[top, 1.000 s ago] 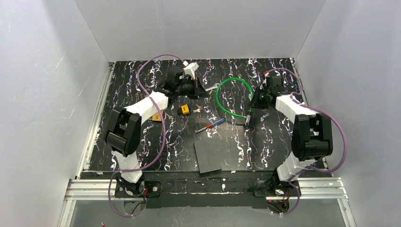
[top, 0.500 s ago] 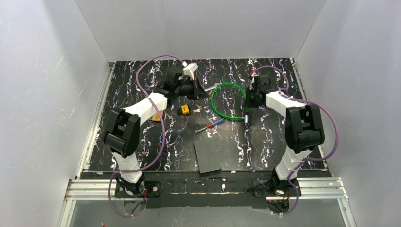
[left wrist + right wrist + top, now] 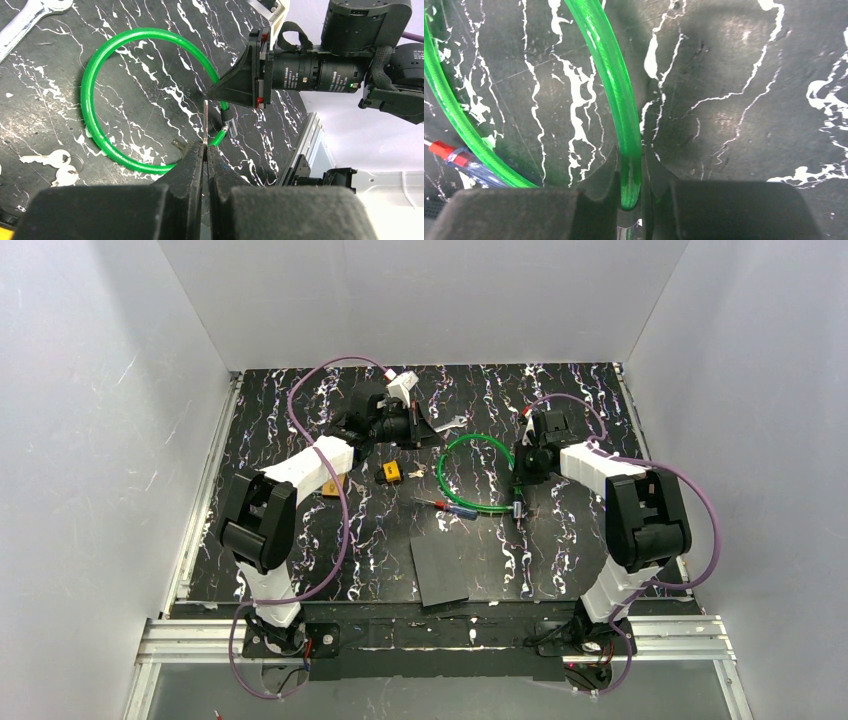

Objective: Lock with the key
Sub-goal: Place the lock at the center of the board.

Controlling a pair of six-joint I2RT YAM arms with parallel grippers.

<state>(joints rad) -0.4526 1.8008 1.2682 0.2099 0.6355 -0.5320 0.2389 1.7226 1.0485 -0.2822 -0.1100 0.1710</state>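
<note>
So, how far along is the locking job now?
Nothing looks locked yet. In hand: the right tool pinches the green cable; the left tool is shut on a thin silvery strip. Left: the key lies untouched on the table.

On table (image 3: 300,440), cable loop (image 3: 440,468), key (image 3: 392,473) left of it, wrench (image 3: 452,422) behind, screwdriver (image 3: 452,508) against the loop's front-left
</note>
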